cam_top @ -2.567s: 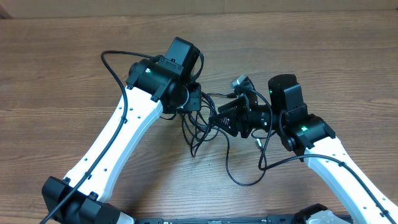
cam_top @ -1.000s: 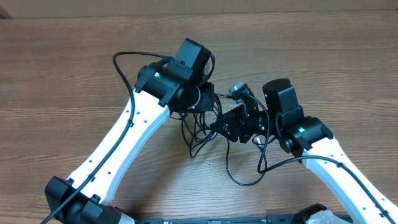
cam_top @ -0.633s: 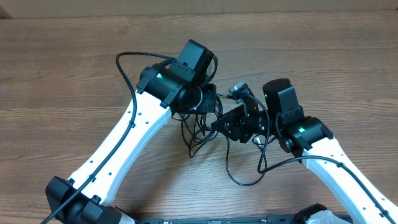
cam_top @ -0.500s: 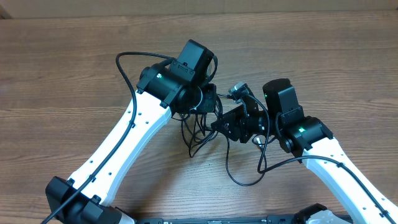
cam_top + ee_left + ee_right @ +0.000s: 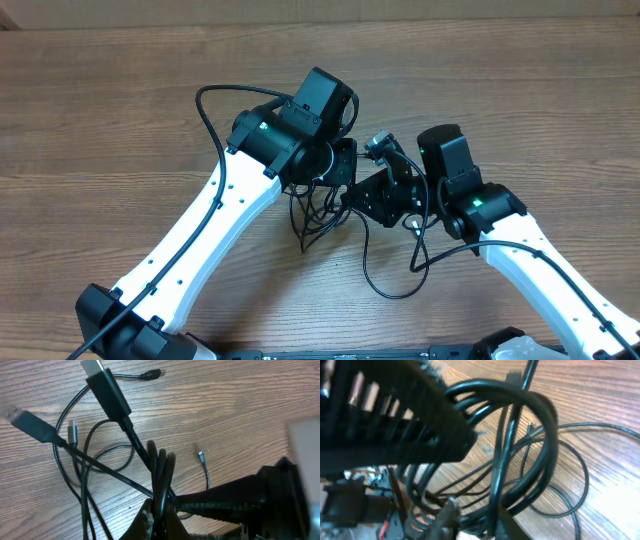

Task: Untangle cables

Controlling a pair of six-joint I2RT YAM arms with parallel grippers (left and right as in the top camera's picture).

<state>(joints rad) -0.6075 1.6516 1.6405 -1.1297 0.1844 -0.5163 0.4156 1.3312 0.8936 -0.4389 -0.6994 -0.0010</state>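
The left claw (image 5: 161, 519), pressed tight on a doubled strand of the thin black cables (image 5: 318, 212) with small plug ends, has swung in beside the right claw (image 5: 476, 521). That claw has been narrowing around loops of the knot, though I cannot tell whether it pinches yet, so a pull-apart looks imminent. The bunch trails lengthwise from the claws across the brown wooden desk (image 5: 120, 100) toward the robot's side.

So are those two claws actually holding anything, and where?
The left gripper pinches the cables mid-length, at a bunch of loops, not a plug. The right gripper straddles strands of the same tangle; a firm grip cannot be told.
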